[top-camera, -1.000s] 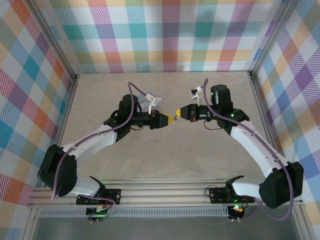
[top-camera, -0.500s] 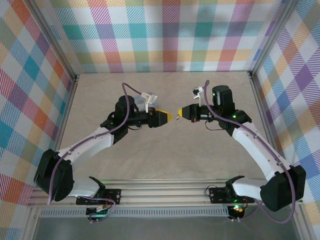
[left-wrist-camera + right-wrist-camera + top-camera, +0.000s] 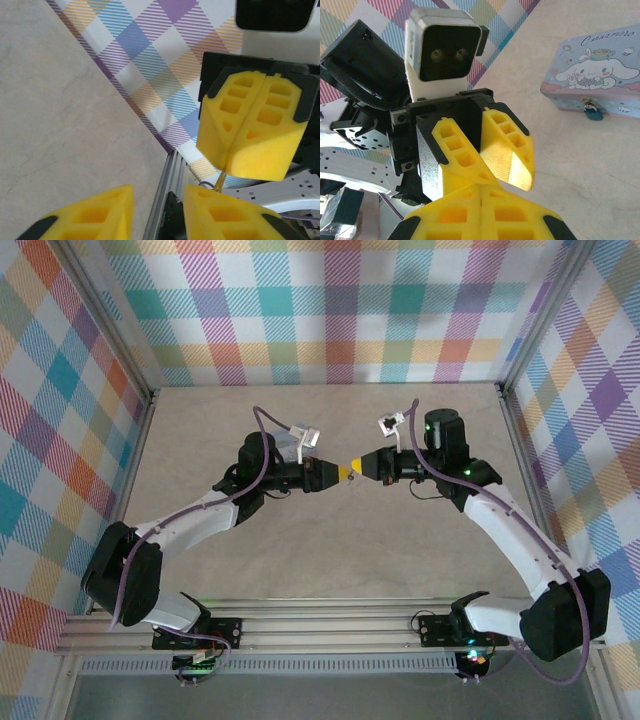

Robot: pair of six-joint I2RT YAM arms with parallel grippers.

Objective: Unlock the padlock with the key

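While R gripper (image 3: 227, 167) pinches a thin sliver at its tips, prob. the key (image 3: 220, 180), jaws closed on it | L gripper (image 3: 156, 200) jaws partly open, tip-to-tip w/ R at top-view centre, likely for handover | padlock (image 3: 592, 113) hangs on tin box (image 3: 595, 80) front, upper right of R-wrist view.

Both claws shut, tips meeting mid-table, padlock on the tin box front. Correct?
No: the left claw is open, fingers apart in the left wrist view. The right claw is shut, likely on the key. Tips meet; padlock hangs on the tin box.
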